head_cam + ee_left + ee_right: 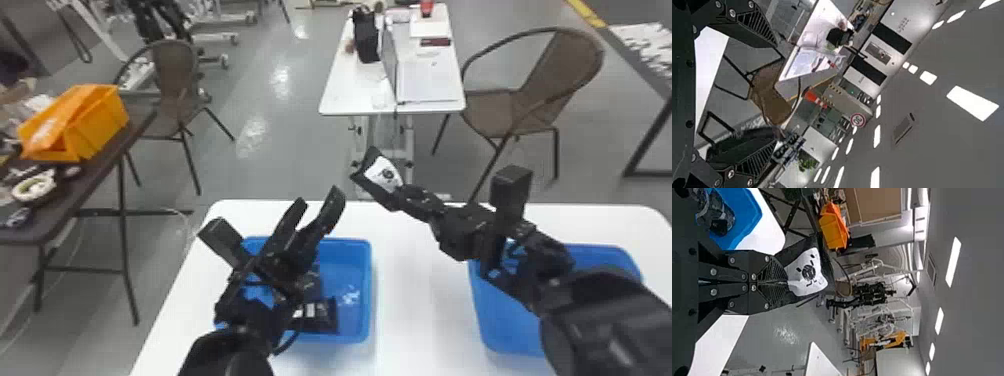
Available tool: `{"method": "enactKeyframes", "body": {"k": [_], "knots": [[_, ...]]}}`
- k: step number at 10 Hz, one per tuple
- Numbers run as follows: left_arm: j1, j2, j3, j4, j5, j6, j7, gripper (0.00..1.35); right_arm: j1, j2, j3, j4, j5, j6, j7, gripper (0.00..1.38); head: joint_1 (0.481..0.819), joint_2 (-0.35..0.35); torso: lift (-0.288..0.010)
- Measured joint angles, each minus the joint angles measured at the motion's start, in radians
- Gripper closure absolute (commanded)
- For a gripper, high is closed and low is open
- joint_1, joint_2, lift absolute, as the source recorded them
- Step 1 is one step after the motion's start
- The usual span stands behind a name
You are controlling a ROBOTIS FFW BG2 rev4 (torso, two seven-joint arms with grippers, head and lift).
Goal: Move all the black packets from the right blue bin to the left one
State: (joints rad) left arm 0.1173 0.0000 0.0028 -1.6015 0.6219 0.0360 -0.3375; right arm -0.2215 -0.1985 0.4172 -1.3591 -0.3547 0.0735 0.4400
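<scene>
Bordering white table [420, 310]: floor [270, 165], apparently polished.

We see that our left arm [227, 352] and our right arm [600, 320] are black, with box-shaped wrist parts [510, 186], one dark cable [294, 337], round silver screws [713, 272] and ribbed fingers [754, 24].

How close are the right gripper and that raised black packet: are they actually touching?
Touching: the right wrist view shows the right gripper shut on one end of the black packet.
</scene>
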Motion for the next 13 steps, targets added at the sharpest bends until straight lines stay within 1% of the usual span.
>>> {"method": "enactKeyframes", "body": {"k": [1,2,5,6,7,8,9,10,13], "knots": [[-0.013,0.000,-0.025,-0.007,0.039,0.006,0.000,0.18,-0.018,-0.008,0.034,0.008,-0.024,0.000,0.003,1.17,0.695,0.149,0.000],[-0.025,0.000,-0.043,-0.016,0.054,0.018,-0.001,0.18,-0.044,-0.016,0.078,0.021,-0.052,0.000,0.010,1.17,0.695,0.151,0.000],[-0.044,0.000,-0.063,-0.008,0.039,0.066,-0.001,0.19,-0.098,-0.021,0.177,0.044,-0.117,-0.001,0.018,1.17,0.695,0.166,0.000],[-0.044,0.000,-0.062,-0.001,0.032,0.074,-0.001,0.38,-0.107,-0.024,0.195,0.050,-0.128,-0.001,0.019,1.17,0.695,0.171,0.000],[-0.044,0.000,-0.058,0.001,0.014,0.078,-0.001,1.07,-0.110,-0.025,0.201,0.053,-0.131,-0.001,0.019,1.17,0.695,0.174,0.000],[-0.044,0.000,-0.054,0.001,0.006,0.087,0.006,1.19,-0.110,-0.025,0.202,0.056,-0.133,-0.002,0.019,1.17,0.695,0.176,0.000],[-0.043,0.000,-0.048,-0.001,0.011,0.097,0.008,1.22,-0.110,-0.025,0.202,0.057,-0.133,-0.002,0.019,1.17,0.695,0.178,0.000],[-0.041,0.000,-0.045,-0.001,0.015,0.092,0.009,1.22,-0.108,-0.024,0.202,0.058,-0.135,-0.002,0.019,1.17,0.695,0.181,0.000],[-0.031,0.000,-0.048,0.020,0.045,0.017,0.014,1.22,-0.107,-0.024,0.203,0.063,-0.136,-0.002,0.018,1.17,0.695,0.191,0.000]]}}
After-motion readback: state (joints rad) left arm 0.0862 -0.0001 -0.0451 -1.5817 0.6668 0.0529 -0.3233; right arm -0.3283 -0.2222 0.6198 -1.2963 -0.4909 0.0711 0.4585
